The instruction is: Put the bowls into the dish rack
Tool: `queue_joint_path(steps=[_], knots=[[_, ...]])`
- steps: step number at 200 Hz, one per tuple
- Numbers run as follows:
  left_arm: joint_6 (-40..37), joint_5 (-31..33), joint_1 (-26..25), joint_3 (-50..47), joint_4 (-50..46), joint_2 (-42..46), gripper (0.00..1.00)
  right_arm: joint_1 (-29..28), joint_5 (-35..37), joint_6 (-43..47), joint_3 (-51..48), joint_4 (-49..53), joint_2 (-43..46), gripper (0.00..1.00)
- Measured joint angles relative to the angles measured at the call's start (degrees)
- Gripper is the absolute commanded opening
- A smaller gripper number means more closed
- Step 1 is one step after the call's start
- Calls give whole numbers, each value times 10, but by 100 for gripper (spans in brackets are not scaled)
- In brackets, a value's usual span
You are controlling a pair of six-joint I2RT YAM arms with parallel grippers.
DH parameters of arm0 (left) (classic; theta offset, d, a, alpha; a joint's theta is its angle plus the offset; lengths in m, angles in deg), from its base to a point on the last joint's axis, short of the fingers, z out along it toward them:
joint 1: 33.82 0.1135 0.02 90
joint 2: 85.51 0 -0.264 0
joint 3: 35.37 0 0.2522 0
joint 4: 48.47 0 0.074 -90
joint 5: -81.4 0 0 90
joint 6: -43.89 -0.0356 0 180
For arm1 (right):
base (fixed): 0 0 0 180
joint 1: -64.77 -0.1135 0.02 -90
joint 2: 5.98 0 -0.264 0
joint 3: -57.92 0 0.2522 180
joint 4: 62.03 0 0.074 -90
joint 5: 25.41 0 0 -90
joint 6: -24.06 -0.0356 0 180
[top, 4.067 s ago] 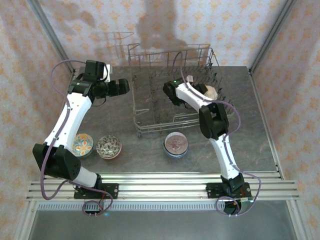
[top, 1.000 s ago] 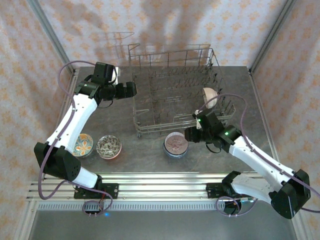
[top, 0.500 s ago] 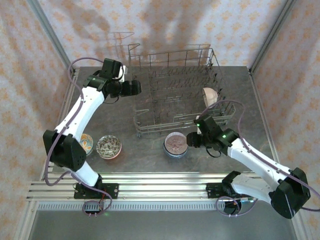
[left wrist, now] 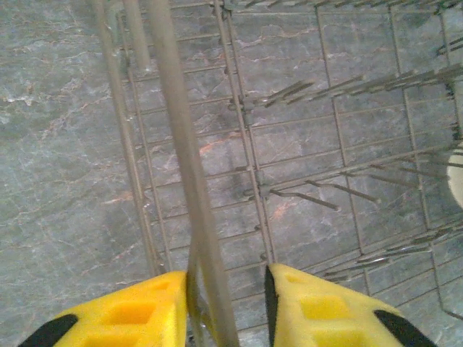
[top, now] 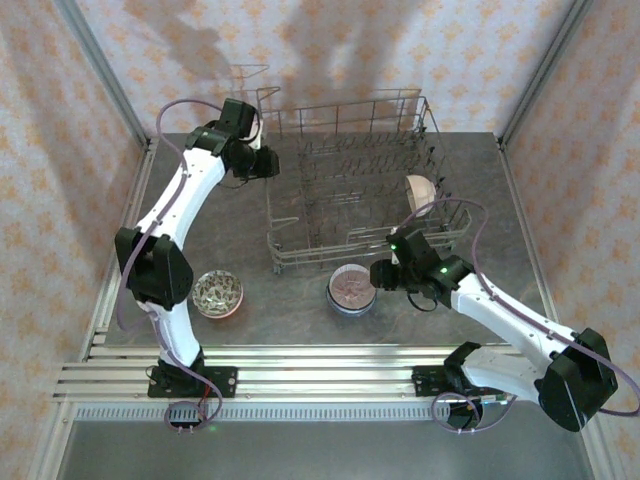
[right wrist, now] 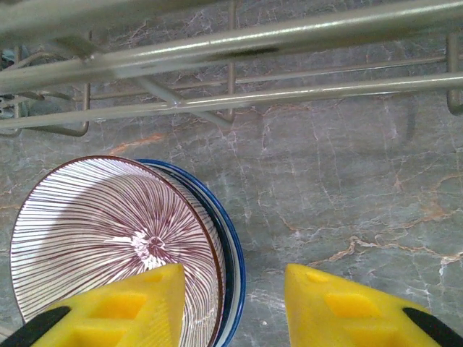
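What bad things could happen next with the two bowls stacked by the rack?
1. The right end effector is open across the rims of both the striped bowl and the blue-rimmed bowl it sits in. It might pinch both together, and one could slip out and crack.
2. The left end effector has a wire of the dish rack between its fingers. A pull there might slide or tip the rack.

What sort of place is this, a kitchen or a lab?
Likely a robot test booth, not a real kitchen: patterned wall panels box in a stone-look table, where two robot arms work beside a dish rack and bowls.
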Motion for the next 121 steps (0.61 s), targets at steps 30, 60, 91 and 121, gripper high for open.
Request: queue_joint_path(steps=[30, 60, 91, 121], knots=[[-4, 8, 1, 72, -29, -50, 21, 0, 3, -6, 0, -1, 0, 40], [-7, 20, 1, 131, -40, -91, 18, 0, 4, -10, 0, -1, 7, 40], [-9, 26, 1, 151, -43, -104, 21, 0, 4, -10, 0, 0, 19, 41], [-9, 25, 1, 150, -43, -104, 32, 0, 4, -10, 0, 3, 20, 41]])
